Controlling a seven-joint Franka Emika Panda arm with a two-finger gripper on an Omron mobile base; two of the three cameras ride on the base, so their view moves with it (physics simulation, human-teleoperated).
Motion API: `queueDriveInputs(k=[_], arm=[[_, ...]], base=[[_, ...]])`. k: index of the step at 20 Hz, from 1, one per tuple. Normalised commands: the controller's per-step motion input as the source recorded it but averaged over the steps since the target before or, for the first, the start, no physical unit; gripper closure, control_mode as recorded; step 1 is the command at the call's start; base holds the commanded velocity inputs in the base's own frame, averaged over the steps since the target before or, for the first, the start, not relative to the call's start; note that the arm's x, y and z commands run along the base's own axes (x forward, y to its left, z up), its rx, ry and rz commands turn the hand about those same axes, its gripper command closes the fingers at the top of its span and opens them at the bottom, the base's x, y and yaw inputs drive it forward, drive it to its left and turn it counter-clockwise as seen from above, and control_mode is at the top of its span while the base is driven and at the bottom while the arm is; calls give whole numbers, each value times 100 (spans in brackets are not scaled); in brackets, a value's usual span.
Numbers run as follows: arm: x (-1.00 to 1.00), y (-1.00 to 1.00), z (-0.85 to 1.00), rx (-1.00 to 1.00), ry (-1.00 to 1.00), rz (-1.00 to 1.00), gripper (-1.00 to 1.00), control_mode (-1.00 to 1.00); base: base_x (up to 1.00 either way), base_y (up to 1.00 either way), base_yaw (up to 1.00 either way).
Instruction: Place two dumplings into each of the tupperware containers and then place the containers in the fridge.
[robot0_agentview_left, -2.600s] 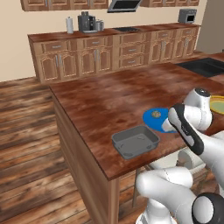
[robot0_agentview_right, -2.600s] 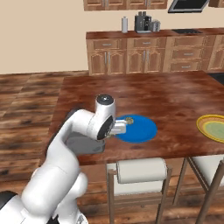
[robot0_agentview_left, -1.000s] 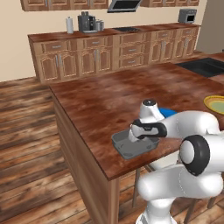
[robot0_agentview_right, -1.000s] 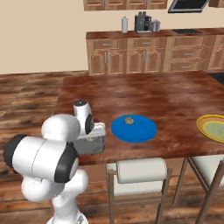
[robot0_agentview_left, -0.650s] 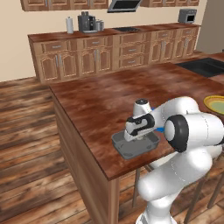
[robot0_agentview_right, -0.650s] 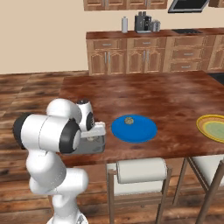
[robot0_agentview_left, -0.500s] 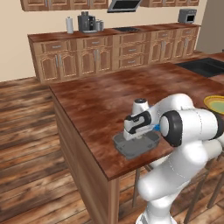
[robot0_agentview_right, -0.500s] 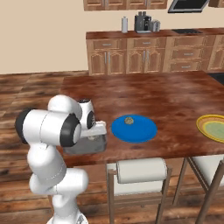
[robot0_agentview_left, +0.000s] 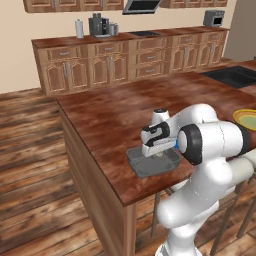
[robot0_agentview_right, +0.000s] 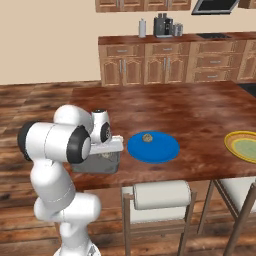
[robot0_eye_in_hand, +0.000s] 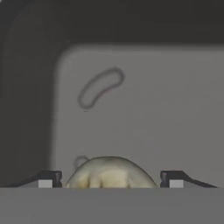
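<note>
A wood-panelled kitchen surrounds a long, dark reddish-brown island counter (robot0_agentview_left: 110, 107), with a run of cabinets along the far wall. The arm folds low over the counter's near edge, and the gripper (robot0_agentview_left: 159, 148) hangs just above the dark grey tupperware container (robot0_agentview_left: 145, 164), a shallow rectangular tub with a flared rim sitting close to that edge. From the right base camera the same tub (robot0_agentview_right: 95, 164) shows under the hand, with a speckled tan lump at its right end. In the hand camera the gripper (robot0_eye_in_hand: 110, 179) looks straight down at the tub's pale grey floor (robot0_eye_in_hand: 144, 109), and a dumpling (robot0_eye_in_hand: 109, 174) sits between the two finger tips, which stand wide apart on either side with clear gaps, so the jaws are spread and not pinching it; the dumpling looks released onto, or just above, the tub floor. To the right of the tub, well clear of it, lies a round blue plate (robot0_agentview_right: 152, 147) carrying one more dumpling (robot0_agentview_right: 147, 137) near its far side. A yellow-green plate (robot0_agentview_right: 242, 145) sits at the counter's right end. The next dumpling therefore lies to the right of the gripper and a little farther across the counter, so the hand would need to lift out of the tub and swing right. The pale blue tub and the fridge cannot be made out here.
</note>
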Motion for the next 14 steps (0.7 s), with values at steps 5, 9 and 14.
queueDriveInputs(k=[5,9,14], arm=[[-10,0,1,0,0,0,-100,-100],[-65,-17,67,4,-3,0,-100,-100],[-99,-30,97,4,-13,0,-100,-100]], base=[[0,0,0],[0,0,0],[0,0,0]])
